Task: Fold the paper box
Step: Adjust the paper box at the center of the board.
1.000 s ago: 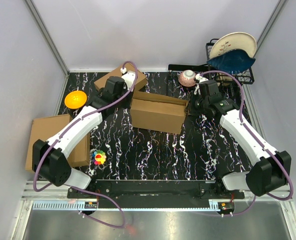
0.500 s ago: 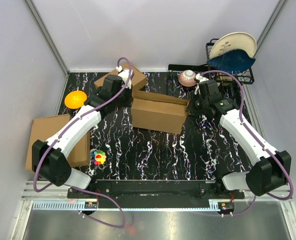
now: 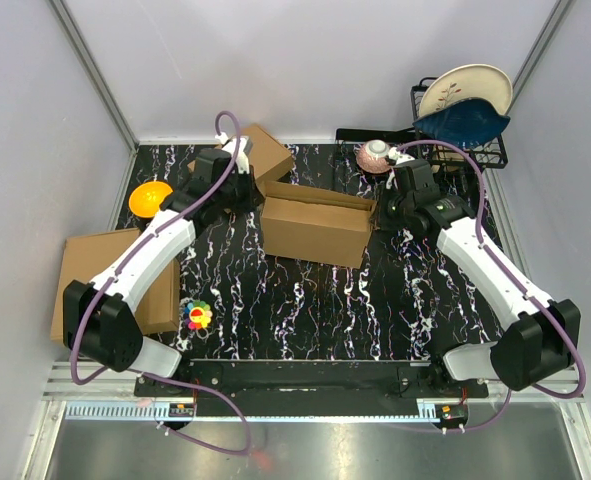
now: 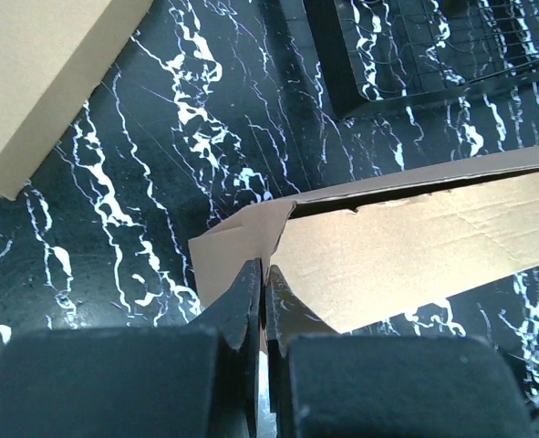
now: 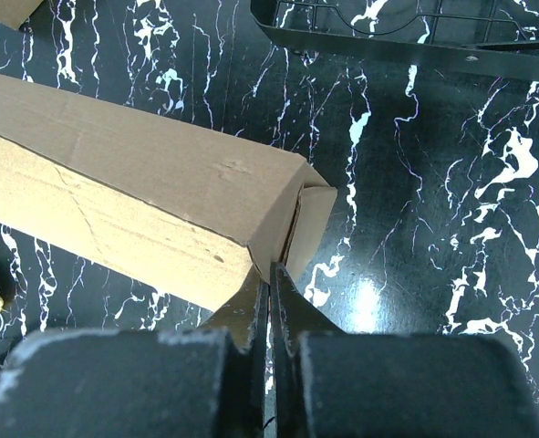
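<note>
Box (image 3: pixel 315 228): lies across the middle of the table (image 3: pixel 305 320), long axis roughly left to right, its right end a bit nearer the arms. It is partly formed. I see a raised front wall and a narrow open gap along the back edge. In the left wrist view the inside face of the box (image 4: pixel 397 251) is lit, and a short end flap (image 4: pixel 225 257) is bent round its left corner. In the right wrist view the box (image 5: pixel 141 182) shows a closed long edge, with an end flap (image 5: pixel 316 219) standing slightly off the right end.

Left gripper (image 3: pixel 253 192): at the left end of the box. The wrist view shows the left gripper (image 4: pixel 263 274) clenched, tips at the corner where flap meets wall. I cannot tell whether any card is pinched.

Right gripper (image 3: pixel 383 212): at the right end of the box. In its wrist view the right gripper (image 5: pixel 269 274) has its fingers pressed together, tips at the lower right corner just beside the flap. I see no card between them.

Surroundings: small box (image 3: pixel 267 150) behind the left gripper. An orange bowl (image 3: pixel 150 197) sits at far left, with a flat slab (image 3: pixel 95 270) overhanging the left table edge. A coloured toy (image 3: pixel 197 315) sits beside the slab. A pink cup (image 3: pixel 375 155) is behind the right gripper. The dish rack (image 3: pixel 495 155) in the back right corner holds a cream plate (image 3: pixel 465 88) and a blue plate (image 3: pixel 463 122).
</note>
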Tool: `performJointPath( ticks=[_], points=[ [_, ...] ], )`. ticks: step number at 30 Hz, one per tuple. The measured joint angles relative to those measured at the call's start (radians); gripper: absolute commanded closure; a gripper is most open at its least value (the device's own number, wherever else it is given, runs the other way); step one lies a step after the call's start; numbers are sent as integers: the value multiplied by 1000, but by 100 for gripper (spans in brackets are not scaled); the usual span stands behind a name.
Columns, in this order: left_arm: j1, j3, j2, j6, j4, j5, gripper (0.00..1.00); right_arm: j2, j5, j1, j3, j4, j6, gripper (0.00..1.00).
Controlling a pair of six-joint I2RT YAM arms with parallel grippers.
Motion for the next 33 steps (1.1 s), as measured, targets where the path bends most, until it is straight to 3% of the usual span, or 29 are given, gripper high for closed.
performJointPath(
  ticks=[14,33],
  points=[
    [70,-17,0,-113,27,168,100,10,26,9,13,-9,-7,100],
    [58,-174,-87,-51,161,86,100,27,25,25,28,-8,-7,100]
  ],
)
